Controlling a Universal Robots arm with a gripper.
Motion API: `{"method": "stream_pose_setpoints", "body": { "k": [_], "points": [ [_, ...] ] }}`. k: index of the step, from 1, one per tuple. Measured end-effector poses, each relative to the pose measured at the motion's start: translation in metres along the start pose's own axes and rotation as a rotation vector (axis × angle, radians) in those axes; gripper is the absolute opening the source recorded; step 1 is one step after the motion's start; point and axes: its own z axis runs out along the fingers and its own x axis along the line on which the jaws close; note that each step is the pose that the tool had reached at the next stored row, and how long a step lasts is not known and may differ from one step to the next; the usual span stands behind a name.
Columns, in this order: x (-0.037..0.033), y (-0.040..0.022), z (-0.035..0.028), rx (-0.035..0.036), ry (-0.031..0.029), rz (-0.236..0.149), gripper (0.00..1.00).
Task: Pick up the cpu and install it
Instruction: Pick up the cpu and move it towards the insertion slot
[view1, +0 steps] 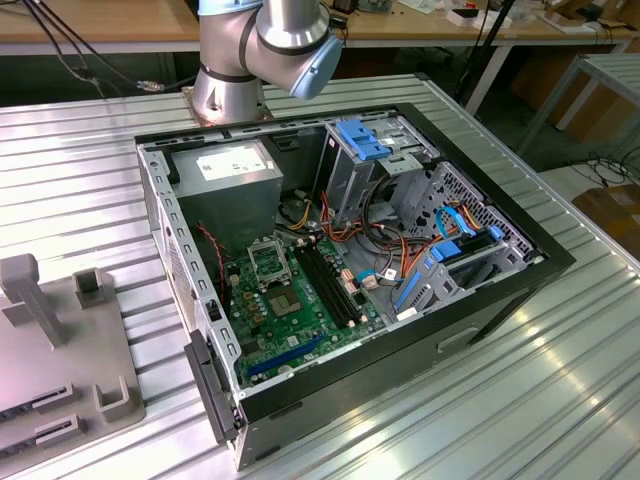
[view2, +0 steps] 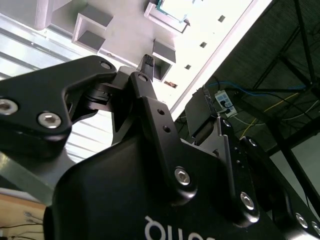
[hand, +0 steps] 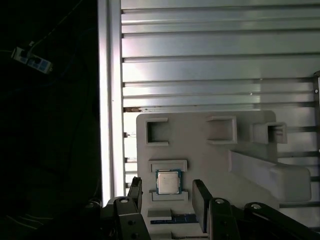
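Cpu (hand: 168, 181): lies flat in a holder on the grey tray (view1: 60, 375), at the lower left of the exterior view.
Handling: probably light, stiff, fragile underneath; hold it by two opposite edges.
Jaws: part open, empty, one at each side of the cpu.
Arm (view1: 268, 45): wrist seems to look straight down on the tray.

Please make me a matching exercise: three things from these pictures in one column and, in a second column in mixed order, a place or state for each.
1. cpu
2. gripper
3. motherboard

A. green, inside the open computer case
B. open, holding nothing
C. lying in a slot of the grey holder

Pairs: 1-C, 2-B, 3-A
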Motion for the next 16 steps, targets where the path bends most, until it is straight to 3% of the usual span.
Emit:
{"method": "stream_pose_setpoints", "body": {
  "k": [16],
  "points": [
    [-0.0001,-0.0004,0.0031,-0.0002,-0.0003,0.0,0.53]
  ]
}}
